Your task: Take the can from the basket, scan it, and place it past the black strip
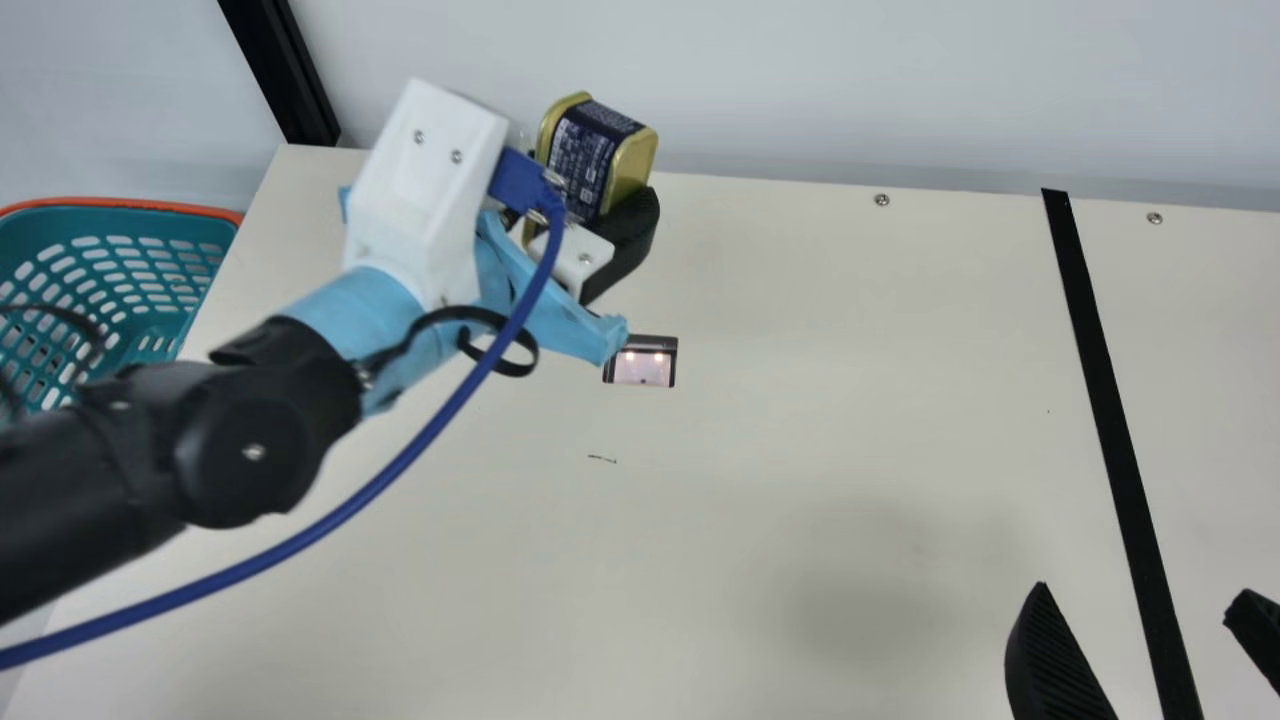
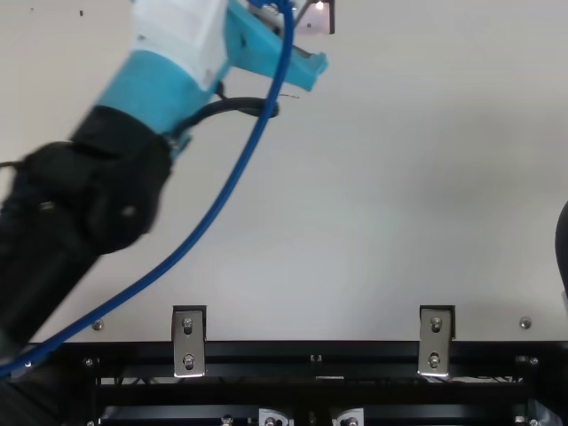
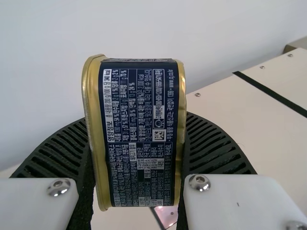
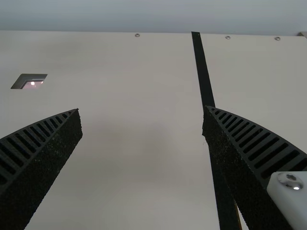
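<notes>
In the main view my left gripper (image 1: pixel 592 188) is shut on the dark blue can (image 1: pixel 588 152) with gold rims, held tilted above the table's back part, behind the scanner window (image 1: pixel 643 366). Between its ribbed fingers, the left gripper (image 3: pixel 136 125) has the can (image 3: pixel 139 139) with its printed side facing the camera. My right gripper (image 1: pixel 1140 605) stands open near the front right; the black strip (image 1: pixel 1110 420) runs between its fingers. The right gripper (image 4: pixel 142 109) holds nothing, and the strip (image 4: pixel 204 72) passes by one fingertip.
A teal basket (image 1: pixel 120 202) with an orange rim stands at the far left, beside the table (image 1: pixel 800 420). The left arm's blue cable (image 2: pixel 200 231) loops over the table. A black post (image 1: pixel 285 75) rises at the back left, and a black frame (image 2: pixel 311 351) lines the front edge.
</notes>
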`<state>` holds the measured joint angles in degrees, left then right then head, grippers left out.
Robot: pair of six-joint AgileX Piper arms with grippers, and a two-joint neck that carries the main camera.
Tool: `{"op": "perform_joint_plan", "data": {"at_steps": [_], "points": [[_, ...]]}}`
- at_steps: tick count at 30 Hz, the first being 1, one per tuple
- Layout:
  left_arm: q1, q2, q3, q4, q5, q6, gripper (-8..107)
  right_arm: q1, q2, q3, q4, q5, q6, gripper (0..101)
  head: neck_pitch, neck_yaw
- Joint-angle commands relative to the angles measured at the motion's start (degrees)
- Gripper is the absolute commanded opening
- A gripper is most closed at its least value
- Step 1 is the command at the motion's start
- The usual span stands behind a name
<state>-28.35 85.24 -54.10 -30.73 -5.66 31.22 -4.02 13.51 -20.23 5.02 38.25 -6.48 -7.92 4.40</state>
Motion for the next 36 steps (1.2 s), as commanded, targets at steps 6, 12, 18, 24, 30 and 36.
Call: {"op": "perform_joint_plan", "data": {"at_steps": [6,12,18,24,30,36], "points": [[2.9,-2.7,-6.5,9.1,22.5,0.2,10,0.0,0.0,0.0,0.0,0.0,0.0,101,-0.2,-0.3],[0.7,-2.4,-12.5,13.1,36.4,2.6,10,0.0,0.0,0.0,0.0,0.0,0.0,101,-0.2,-0.3],[0.3,-0.9,-16.7,13.4,46.4,8.3,10,0.0,0.0,0.0,0.0,0.0,0.0,101,-0.2,-0.3],[0.0,1.1,-19.3,14.8,53.2,12.1,10,0.0,0.0,0.0,0.0,0.0,0.0,101,-0.2,-0.3],[-1.9,3.2,-19.1,17.0,56.6,13.6,10,0.0,0.0,0.0,0.0,0.0,0.0,101,-0.2,-0.3],[-4.7,5.1,-16.2,18.8,56.5,14.2,10,0.0,0.0,0.0,0.0,0.0,0.0,101,-0.2,-0.3]]}}
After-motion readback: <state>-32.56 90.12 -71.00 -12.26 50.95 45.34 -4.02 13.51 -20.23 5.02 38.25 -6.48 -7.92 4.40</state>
